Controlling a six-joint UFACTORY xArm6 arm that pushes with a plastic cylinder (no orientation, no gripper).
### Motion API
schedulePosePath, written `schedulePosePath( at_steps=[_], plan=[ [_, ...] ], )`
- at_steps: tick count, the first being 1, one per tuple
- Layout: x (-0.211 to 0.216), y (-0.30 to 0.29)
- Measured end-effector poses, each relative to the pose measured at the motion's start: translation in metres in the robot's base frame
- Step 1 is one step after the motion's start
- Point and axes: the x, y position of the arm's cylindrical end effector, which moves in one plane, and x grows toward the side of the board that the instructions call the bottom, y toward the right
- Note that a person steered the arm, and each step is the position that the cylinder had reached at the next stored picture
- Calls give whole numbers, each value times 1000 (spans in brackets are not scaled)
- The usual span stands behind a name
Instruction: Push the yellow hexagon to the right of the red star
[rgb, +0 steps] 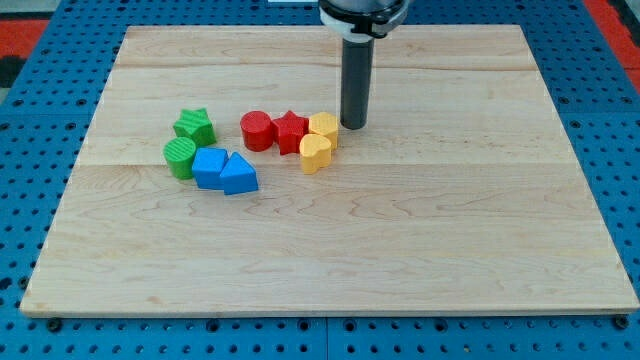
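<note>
The yellow hexagon (324, 128) sits just to the right of the red star (290, 131), touching it. A yellow heart (315, 153) lies just below the hexagon, touching it. A red cylinder (257, 130) stands to the left of the red star. My tip (354, 124) is on the board just right of the yellow hexagon, very close to its right side or touching it.
A green star (194, 127) and a green cylinder (181, 157) lie at the left of the group. A blue cube-like block (209, 167) and a blue triangle (238, 174) lie below them. The wooden board (330, 250) rests on a blue pegboard table.
</note>
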Motion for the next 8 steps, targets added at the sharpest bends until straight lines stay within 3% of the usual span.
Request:
schedulePosePath(
  at_steps=[7,8],
  plan=[
    [17,-20],
    [10,12]
  ],
)
